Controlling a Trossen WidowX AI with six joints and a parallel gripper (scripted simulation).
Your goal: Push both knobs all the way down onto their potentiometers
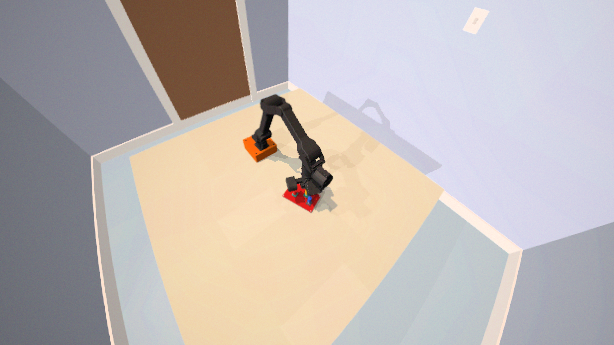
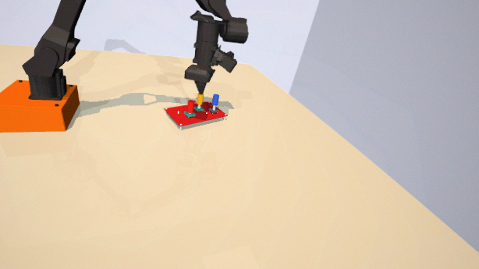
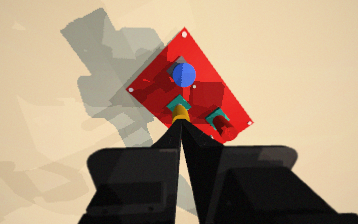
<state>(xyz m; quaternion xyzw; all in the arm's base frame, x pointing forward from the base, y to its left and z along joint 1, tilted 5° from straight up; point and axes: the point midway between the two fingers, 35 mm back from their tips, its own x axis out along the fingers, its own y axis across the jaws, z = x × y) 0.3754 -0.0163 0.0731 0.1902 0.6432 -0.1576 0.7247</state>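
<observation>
The pincer (image 1: 306, 191) (image 2: 200, 93) (image 3: 181, 121), clenched with nothing between its tips, points down at the top of the yellow knob (image 1: 306, 192) (image 2: 200, 99) (image 3: 180, 114), apparently touching it. This knob stands upright directly beneath, its long axis in line with the tips, so the coming push should run straight down that axis; sideways load could break the potentiometer loose. Pale shaft shows below it. Farther out on the board (image 1: 301, 200) (image 2: 178, 117) (image 3: 194, 50) stand the blue knob (image 1: 310, 200) (image 2: 215, 100) (image 3: 184, 75), also with shaft showing, and the red knob (image 2: 190, 106) (image 3: 227, 131), apparently seated.
</observation>
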